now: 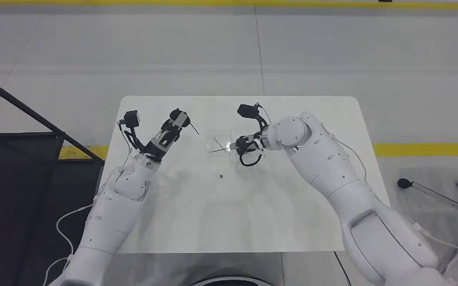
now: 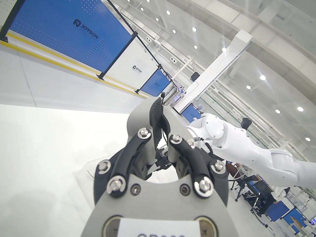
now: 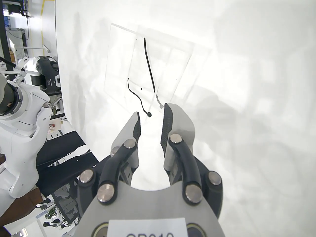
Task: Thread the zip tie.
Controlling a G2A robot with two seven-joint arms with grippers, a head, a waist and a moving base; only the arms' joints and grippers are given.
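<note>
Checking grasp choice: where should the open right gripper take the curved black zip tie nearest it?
Likely grip the curved zip tie just behind its head, from above, jaws across the strap: it lies flat, head end nearest the right gripper.

Round ceiling lamps (image 2: pixel 262 77) give bright, even light — the white bench (image 3: pixel 246 50) glares, nearly washed out ahead of the right hand (image 3: pixel 152 110), with soft shadows beside it.
</note>
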